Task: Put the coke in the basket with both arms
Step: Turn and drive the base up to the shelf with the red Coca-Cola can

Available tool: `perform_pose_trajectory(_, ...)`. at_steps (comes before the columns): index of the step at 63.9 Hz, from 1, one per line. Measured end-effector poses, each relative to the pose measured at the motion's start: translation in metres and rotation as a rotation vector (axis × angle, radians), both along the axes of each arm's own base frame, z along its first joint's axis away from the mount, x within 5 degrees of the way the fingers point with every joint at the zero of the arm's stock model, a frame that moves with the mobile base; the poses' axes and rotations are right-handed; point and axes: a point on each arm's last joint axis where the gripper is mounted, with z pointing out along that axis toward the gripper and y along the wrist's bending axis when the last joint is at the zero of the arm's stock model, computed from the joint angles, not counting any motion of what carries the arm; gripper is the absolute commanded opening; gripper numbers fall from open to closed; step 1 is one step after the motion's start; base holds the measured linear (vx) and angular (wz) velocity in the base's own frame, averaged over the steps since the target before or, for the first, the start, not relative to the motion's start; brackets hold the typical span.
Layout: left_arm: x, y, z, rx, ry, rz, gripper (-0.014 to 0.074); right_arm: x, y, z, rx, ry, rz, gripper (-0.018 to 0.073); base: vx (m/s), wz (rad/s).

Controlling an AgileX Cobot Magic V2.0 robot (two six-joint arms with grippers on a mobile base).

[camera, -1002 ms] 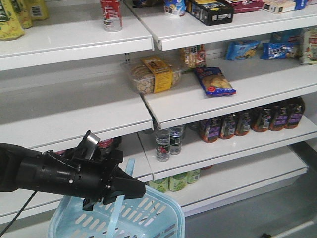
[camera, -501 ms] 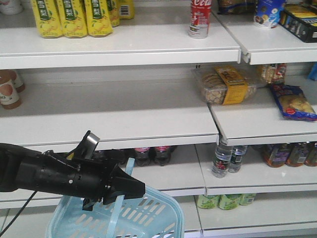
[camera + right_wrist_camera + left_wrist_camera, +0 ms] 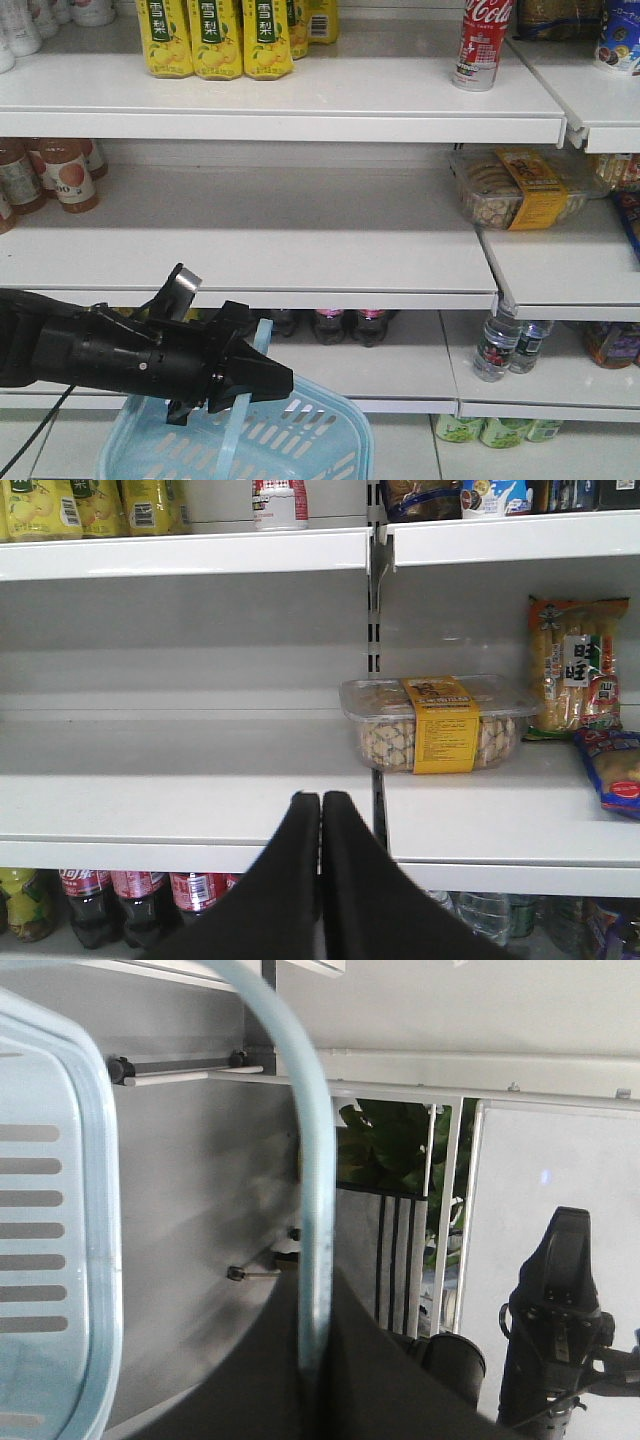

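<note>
The coke, a slim red can with white script, stands on the top shelf at the upper right; only its lower band shows in the right wrist view. At the bottom of the front view hangs the light blue basket. My left gripper is shut on its thin handle. In the left wrist view the handle runs up from between the jaws of that gripper, with the basket's slotted side at the left. My right gripper is shut on nothing, well below the coke.
Yellow drink bottles stand on the top shelf left of the coke. A clear snack box with a yellow label lies on the middle shelf. Dark cola bottles line the lower shelf. Water bottles stand at the lower right.
The front view has swung left along the shelves, so the coke and the snack box slid right in the frame. The left gripper keeps its hold on the basket handle.
</note>
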Motion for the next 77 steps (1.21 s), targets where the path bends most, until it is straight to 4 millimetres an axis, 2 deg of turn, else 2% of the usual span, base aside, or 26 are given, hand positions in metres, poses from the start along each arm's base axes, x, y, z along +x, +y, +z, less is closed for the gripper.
perform_pose_trajectory(77,0.0,0.0,0.0,0.0,0.0,0.0,-0.0006,0.0,0.0,0.0,0.0,0.0,0.0,-0.001,0.06,0.02)
